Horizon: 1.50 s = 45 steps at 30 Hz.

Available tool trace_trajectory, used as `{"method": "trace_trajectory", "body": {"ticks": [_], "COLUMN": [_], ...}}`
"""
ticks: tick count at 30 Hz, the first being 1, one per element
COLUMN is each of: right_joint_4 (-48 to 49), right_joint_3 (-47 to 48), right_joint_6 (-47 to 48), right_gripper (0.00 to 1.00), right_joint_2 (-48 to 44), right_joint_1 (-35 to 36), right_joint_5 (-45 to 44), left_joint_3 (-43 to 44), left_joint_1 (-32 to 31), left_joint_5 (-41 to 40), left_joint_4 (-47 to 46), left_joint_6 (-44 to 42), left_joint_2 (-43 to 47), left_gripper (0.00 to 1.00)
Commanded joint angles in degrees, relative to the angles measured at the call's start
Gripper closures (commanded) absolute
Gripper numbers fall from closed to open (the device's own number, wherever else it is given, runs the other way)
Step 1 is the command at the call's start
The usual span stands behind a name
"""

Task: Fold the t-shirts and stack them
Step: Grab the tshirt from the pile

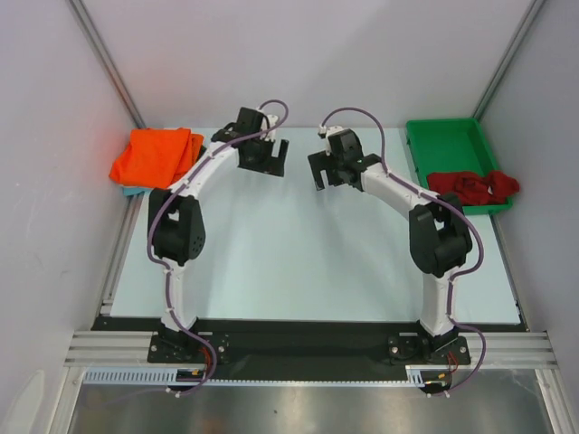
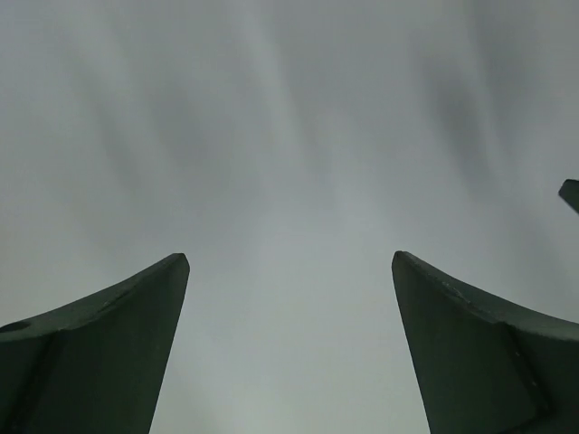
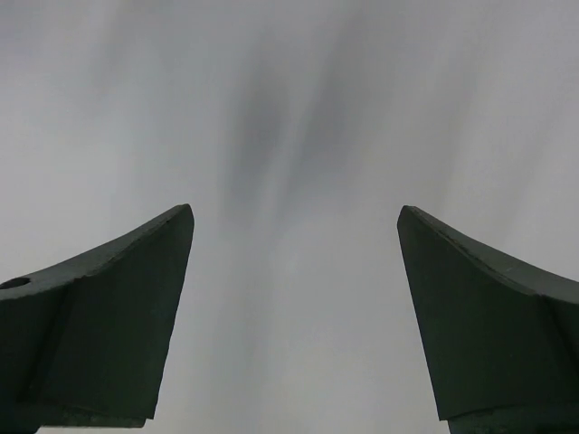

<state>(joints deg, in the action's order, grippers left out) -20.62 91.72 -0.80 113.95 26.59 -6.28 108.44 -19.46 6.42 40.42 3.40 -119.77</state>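
White-walled bay, pale blue table (image 1: 298, 253), seen from above. Orange t-shirt (image 1: 156, 155) roughly folded at far left edge, lying over a teal-blue t-shirt (image 1: 134, 191) with only a corner showing. Maroon t-shirt (image 1: 472, 186) crumpled in near end of green tray (image 1: 448, 136) at far right, spilling over the right rim. Left gripper (image 1: 264, 165) and right gripper (image 1: 324, 176) raised over far half of table, turned toward each other, well apart from all cloth, jaws spread, nothing held.

Judged: cloth soft, light, limp, prone to sag and bunch. Best pinched at a hem or shoulder edge of the maroon heap, then spread flat before folding.

Left wrist: blurred grey ground, two dark fingers (image 2: 118, 344) wide apart, empty.

Right wrist: same grey blur, fingers (image 3: 109, 307) wide apart, empty.

No brand, label or writing legible anywhere.
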Motion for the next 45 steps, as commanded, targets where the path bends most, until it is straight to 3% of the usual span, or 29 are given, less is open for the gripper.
{"method": "trace_trajectory", "body": {"ticks": [1, 3, 4, 6, 7, 9, 12, 14, 18, 24, 33, 39, 45], "right_joint_4": [3.56, 2.87, -0.09, -1.09, -0.83, -1.00, 0.05, 1.99, 1.81, 0.14, -3.46, -3.11, -2.93], "right_joint_3": [-0.22, 0.03, 1.08, 3.27, 3.81, 6.69, 6.81, 4.43, 4.25, 6.80, 3.47, 0.39, 0.39], "right_joint_6": [-1.39, -0.71, 0.52, 4.66, 4.84, 3.27, 1.32, 4.82, 8.79, 7.91, 11.08, 12.57, 14.07], "right_gripper": [0.00, 0.00, 0.00, 0.09, 0.12, 0.20, 0.20, 0.19, 0.18, 0.21, 0.23, 0.25, 0.29], "right_joint_2": [-1.36, -3.37, -3.65, -3.74, -3.39, -2.34, -1.79, -3.82, -3.92, -1.80, -2.50, -1.72, -0.75], "right_joint_1": [-1.44, -3.81, -5.65, -7.94, -11.52, -15.14, -20.69, -23.15, -29.47, -38.00, -44.43, -45.22, -45.40], "right_joint_5": [-0.24, 8.36, 10.92, 18.88, 21.81, 26.65, 22.29, 19.92, 19.91, 17.98, 9.72, 6.37, 2.68], "left_joint_3": [1.06, 2.03, 1.60, 0.38, -0.50, -0.52, 0.54, -0.59, -6.30, -5.79, -0.62, 9.66, 11.26], "left_joint_1": [-6.62, -13.27, -15.41, -21.11, -22.27, -22.38, -20.27, -19.56, -19.56, -19.47, -15.26, -11.04, -10.16], "left_joint_5": [-4.94, -16.82, -23.57, -28.45, -29.26, -23.05, -19.16, -19.42, -19.60, -17.85, -19.42, -17.40, -17.67], "left_joint_4": [-1.31, -1.75, -2.62, -5.87, -7.01, -6.59, -3.08, -1.06, -0.17, 2.64, 4.83, 10.11, 9.15], "left_joint_6": [-2.06, -2.61, -5.57, -9.70, -10.77, -11.40, -13.50, -16.13, -17.55, -22.46, -24.76, -21.60, -21.68], "left_joint_2": [0.06, -0.73, -0.99, -2.05, -1.79, -0.91, 0.84, 1.55, 3.31, 4.89, 1.38, -5.21, -6.18], "left_gripper": [0.00, 0.00, 0.10, 0.11, 0.10, 0.03, 0.00, 0.00, 0.00, 0.00, 0.00, 0.00, 0.00]}}
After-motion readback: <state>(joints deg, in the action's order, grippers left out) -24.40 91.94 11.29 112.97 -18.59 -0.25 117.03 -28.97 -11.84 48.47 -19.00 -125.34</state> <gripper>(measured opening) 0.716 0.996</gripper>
